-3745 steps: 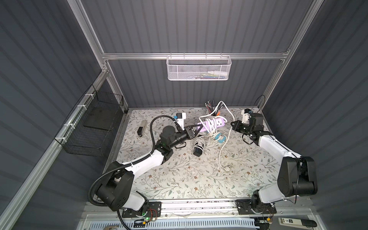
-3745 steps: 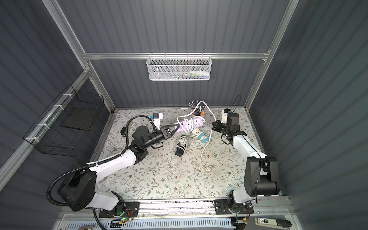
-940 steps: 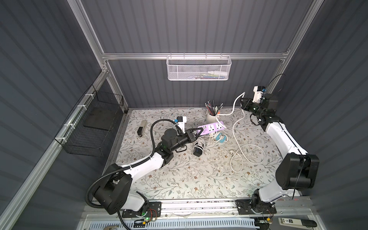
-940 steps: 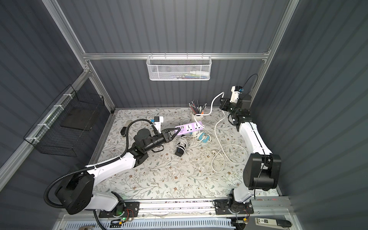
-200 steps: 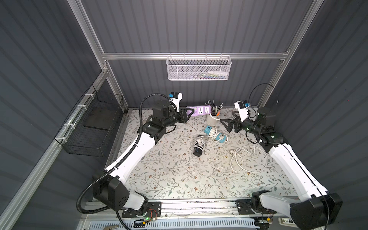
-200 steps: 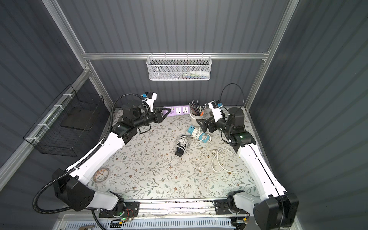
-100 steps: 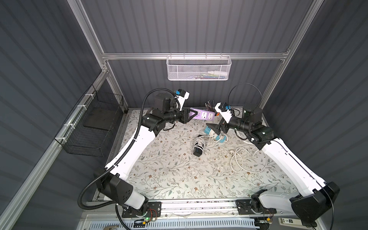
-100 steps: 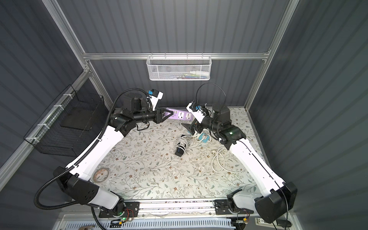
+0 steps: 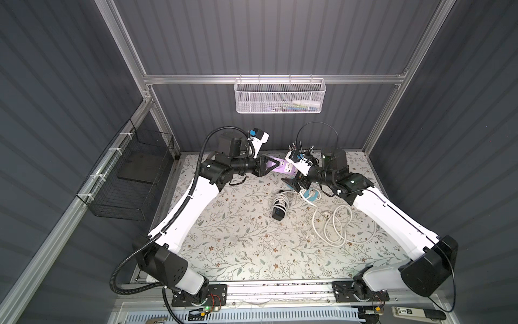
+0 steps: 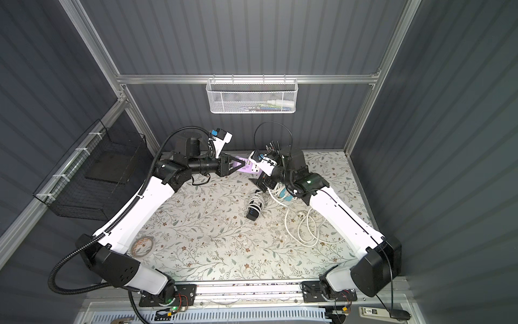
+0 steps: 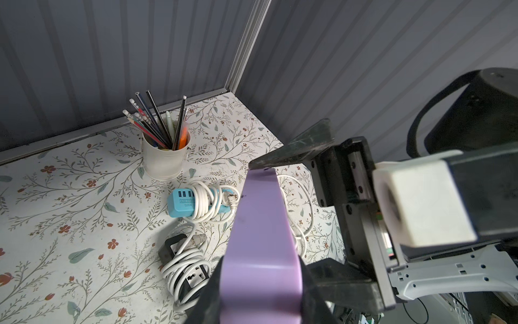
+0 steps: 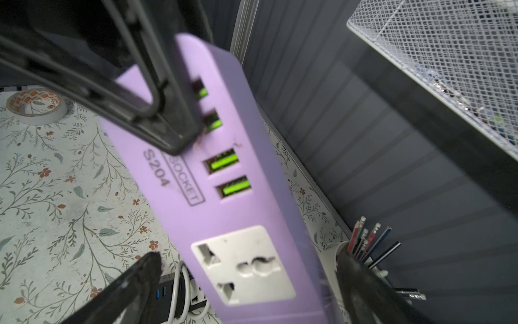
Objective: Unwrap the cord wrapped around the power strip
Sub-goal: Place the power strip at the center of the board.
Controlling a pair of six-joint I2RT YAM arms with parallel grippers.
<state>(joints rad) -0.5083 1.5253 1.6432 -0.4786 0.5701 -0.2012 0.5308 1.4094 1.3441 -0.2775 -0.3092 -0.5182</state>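
The purple power strip (image 9: 283, 168) (image 10: 247, 167) hangs above the back of the table, my left gripper (image 9: 277, 166) (image 11: 260, 294) shut on one end. In both wrist views its body (image 11: 263, 224) (image 12: 224, 196) shows no cord around it. My right gripper (image 9: 290, 172) (image 12: 246, 269) stands open, with one finger (image 12: 126, 289) on each side of the strip's free socket end, apart from it. The white cord (image 9: 333, 224) (image 10: 305, 224) lies in loose loops on the table at the right, under my right arm.
On the table below lie a blue strip (image 11: 196, 202) and a black strip (image 9: 279, 207), both wrapped in white cord. A cup of pencils (image 11: 164, 160) stands at the back, a tape roll (image 10: 142, 244) front left. A white mesh basket (image 9: 279, 96) hangs on the back wall.
My right gripper has swung left from near the pencil cup, and its open fingers now straddle the strip's free end. The left arm has lifted the strip slightly higher.
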